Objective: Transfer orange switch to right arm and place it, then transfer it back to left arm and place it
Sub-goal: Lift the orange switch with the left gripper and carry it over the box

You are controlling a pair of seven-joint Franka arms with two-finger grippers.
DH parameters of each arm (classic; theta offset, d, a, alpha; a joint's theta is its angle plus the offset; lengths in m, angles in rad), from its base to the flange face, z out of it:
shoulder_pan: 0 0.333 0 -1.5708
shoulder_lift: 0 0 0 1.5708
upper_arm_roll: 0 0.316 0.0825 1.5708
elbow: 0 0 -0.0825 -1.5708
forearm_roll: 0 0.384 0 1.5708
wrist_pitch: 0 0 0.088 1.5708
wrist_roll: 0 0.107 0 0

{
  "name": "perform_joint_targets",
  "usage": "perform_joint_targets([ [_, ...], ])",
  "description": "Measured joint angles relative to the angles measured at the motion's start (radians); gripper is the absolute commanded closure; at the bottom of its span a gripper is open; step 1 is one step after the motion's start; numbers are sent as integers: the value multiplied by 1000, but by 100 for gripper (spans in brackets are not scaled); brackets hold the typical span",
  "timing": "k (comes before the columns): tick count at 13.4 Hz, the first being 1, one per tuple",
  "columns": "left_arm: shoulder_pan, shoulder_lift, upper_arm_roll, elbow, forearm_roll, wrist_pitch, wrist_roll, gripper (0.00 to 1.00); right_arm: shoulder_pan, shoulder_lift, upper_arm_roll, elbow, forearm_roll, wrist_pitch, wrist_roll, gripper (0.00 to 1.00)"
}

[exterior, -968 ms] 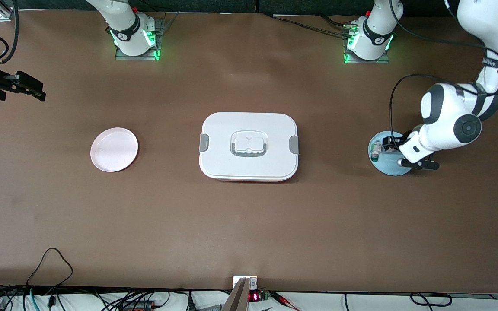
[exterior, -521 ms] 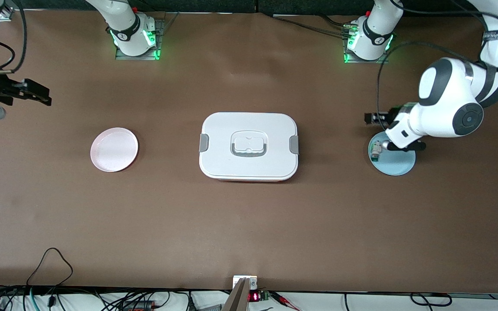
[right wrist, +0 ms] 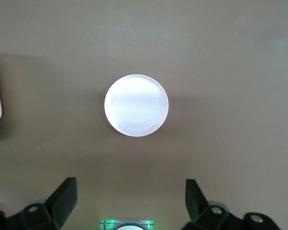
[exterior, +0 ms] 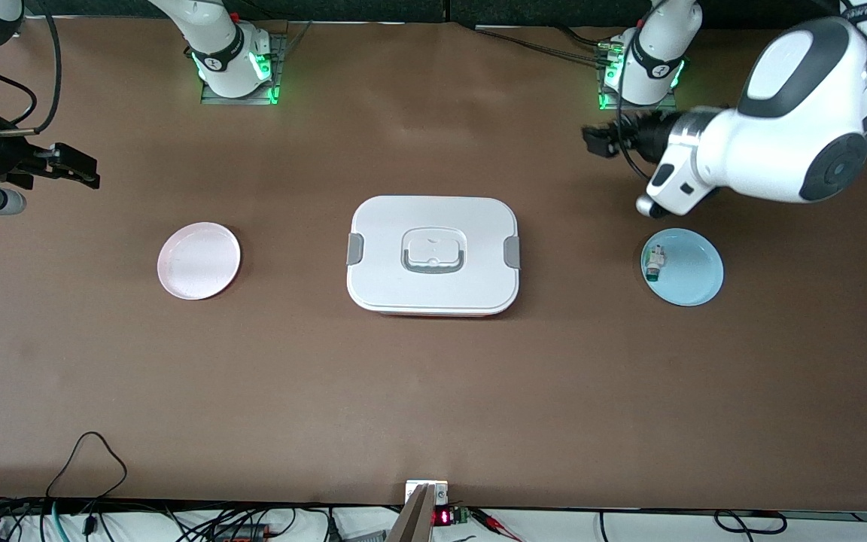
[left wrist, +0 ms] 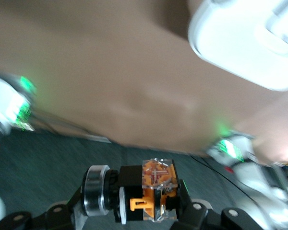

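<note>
My left gripper (exterior: 597,141) is shut on the orange switch (left wrist: 153,194), a small black block with orange parts and a clear cap. It holds the switch up in the air over bare table between the blue plate (exterior: 697,282) and the left arm's base. The switch fills the gap between the fingers in the left wrist view. The white lidded box (exterior: 433,256) sits mid-table; its corner shows in the left wrist view (left wrist: 240,43). My right gripper (exterior: 76,169) is open and empty, up over the right arm's end of the table. Its wrist view (right wrist: 129,191) looks down on the pink plate (right wrist: 136,105).
The pink plate (exterior: 199,260) lies beside the box toward the right arm's end. The blue plate, toward the left arm's end, holds a small white part with a green tip (exterior: 654,263). Cables run along the table edge nearest the front camera.
My left gripper has risen off the blue plate with the switch and swung toward the arm bases. My right gripper has drifted slightly toward the table's middle.
</note>
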Motion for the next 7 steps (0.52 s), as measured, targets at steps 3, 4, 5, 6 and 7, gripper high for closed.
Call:
perform_joint_targets([
  [3, -8, -1, -21, 69, -219, -12, -222, 99, -1, 0, -3, 3, -1, 0, 0, 0],
  [4, -16, 0, -29, 77, -287, -8, -272, 100, -2, 0, -6, 4, -1, 0, 0, 0],
  [5, -26, 2, -35, 77, -355, 13, -318, 100, -4, 0, -8, 4, -1, 0, 0, 0],
  [6, -43, 9, -38, 77, -409, 49, -365, 100, -6, 0, -12, 4, -1, -1, 0, 0],
  [7, -71, 20, -38, 78, -451, 99, -411, 100, -6, 0, -19, 4, -1, -3, 0, 0],
])
